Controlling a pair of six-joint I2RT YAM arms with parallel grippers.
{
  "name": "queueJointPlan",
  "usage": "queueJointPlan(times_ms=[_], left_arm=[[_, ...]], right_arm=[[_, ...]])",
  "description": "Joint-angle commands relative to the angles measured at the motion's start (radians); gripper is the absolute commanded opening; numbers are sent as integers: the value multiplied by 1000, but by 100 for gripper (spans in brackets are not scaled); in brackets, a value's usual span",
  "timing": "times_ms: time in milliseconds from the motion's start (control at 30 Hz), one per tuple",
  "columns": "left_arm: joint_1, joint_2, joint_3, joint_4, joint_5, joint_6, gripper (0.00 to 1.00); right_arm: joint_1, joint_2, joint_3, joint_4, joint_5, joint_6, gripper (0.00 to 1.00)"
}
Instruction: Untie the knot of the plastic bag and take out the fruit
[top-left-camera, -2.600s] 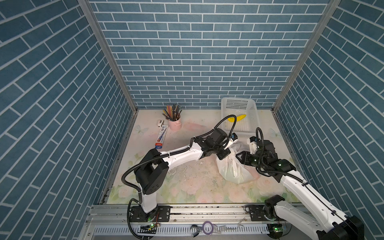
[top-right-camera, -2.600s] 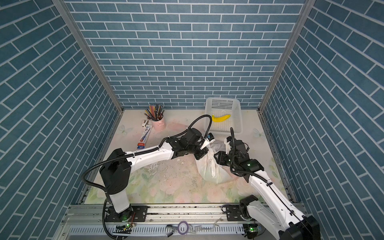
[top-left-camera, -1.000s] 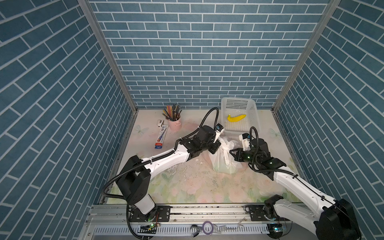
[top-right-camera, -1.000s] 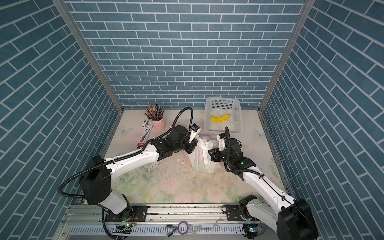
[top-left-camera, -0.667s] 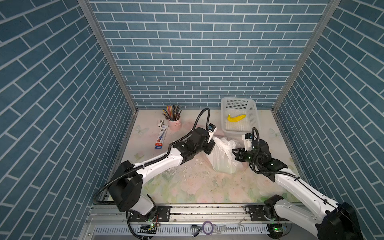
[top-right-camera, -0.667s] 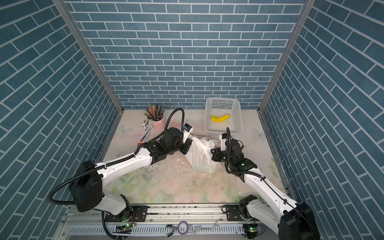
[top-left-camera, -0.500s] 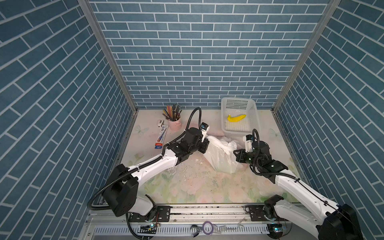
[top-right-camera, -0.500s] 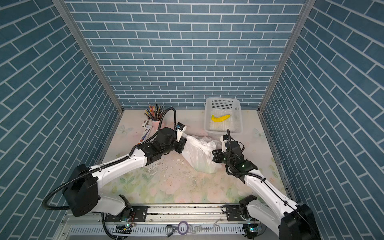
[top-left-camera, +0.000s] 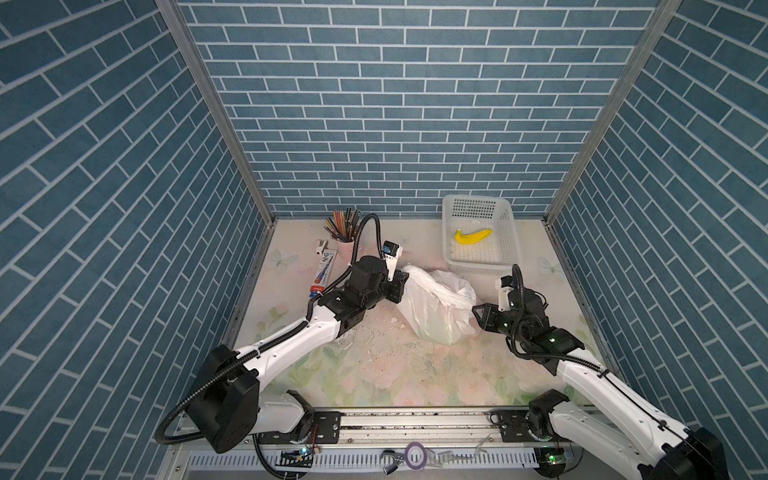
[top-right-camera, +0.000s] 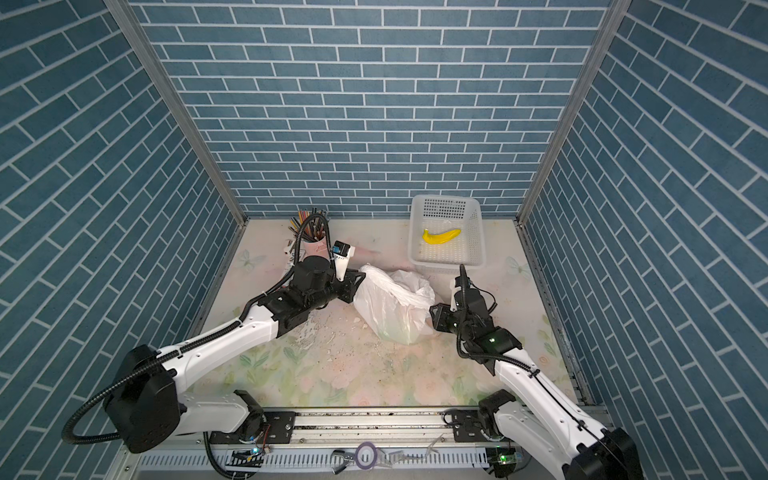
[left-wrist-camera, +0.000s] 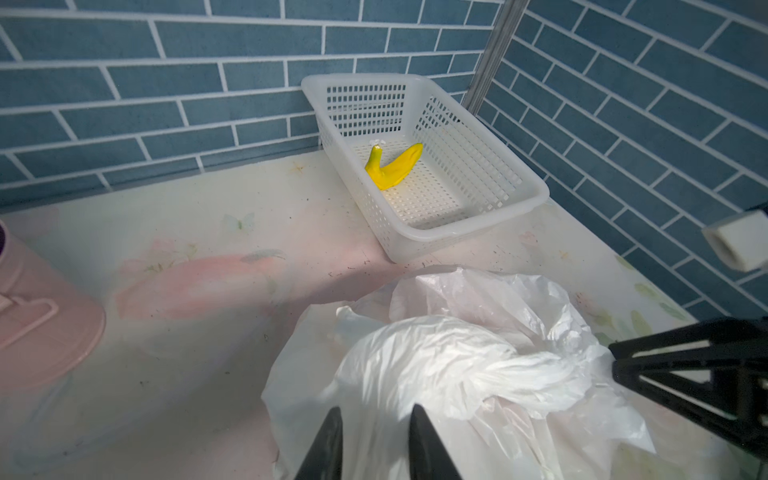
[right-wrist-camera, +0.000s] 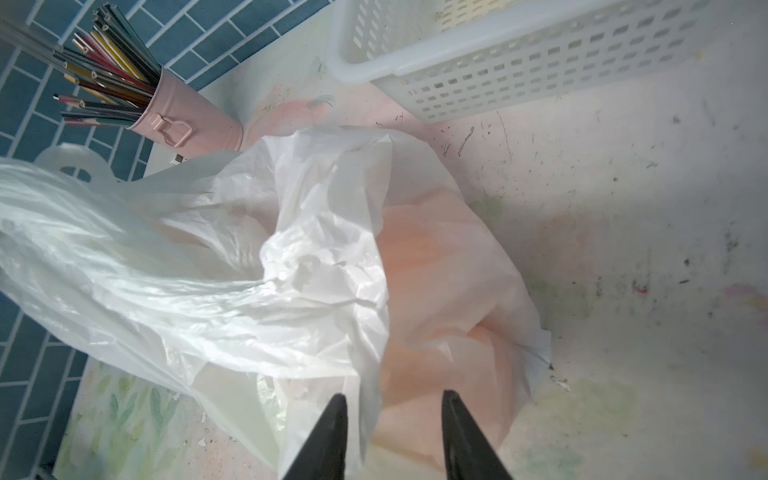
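We record the left gripper (left-wrist-camera: 376, 409) and right gripper (right-wrist-camera: 393, 395) each with fingers apart, the thin, crinkly, translucent white bag (top-left-camera: 432, 305) slack between both pairs of tips, orange-tinted fruit (right-wrist-camera: 419, 249) showing through it, and the print on the tube (top-left-camera: 324, 270) too small to read.

Blue brick-pattern walls (top-left-camera: 374, 104) on three sides, with shiny metal posts (top-left-camera: 223, 124) in the back corners. The tabletop (top-left-camera: 374, 374) has a faded pastel flower print, scuffed and speckled with crumbs around the middle. There's a metal rail (top-left-camera: 415, 419) along its front edge, and the light is soft and even.

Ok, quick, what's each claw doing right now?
Left claw: open, thin crinkly white plastic bag film between its jaws, not clamped.
Right claw: open, the same bag's film in its gap, not clamped.
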Motion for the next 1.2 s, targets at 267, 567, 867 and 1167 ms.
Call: queueJointPlan(times_ms=[267, 567, 867, 1167], left_arm=[[-12, 97, 252, -182, 131, 58, 45], [-20, 217, 419, -412, 133, 145, 51], [-19, 285, 441, -491, 123, 174, 55], [-19, 322, 430, -538, 124, 212, 55]], right_arm=[[105, 90, 243, -82, -84, -347, 57], [160, 330, 394, -158, -157, -502, 75], [167, 480, 441, -135, -173, -538, 56], [167, 530, 437, -120, -165, -550, 23]])
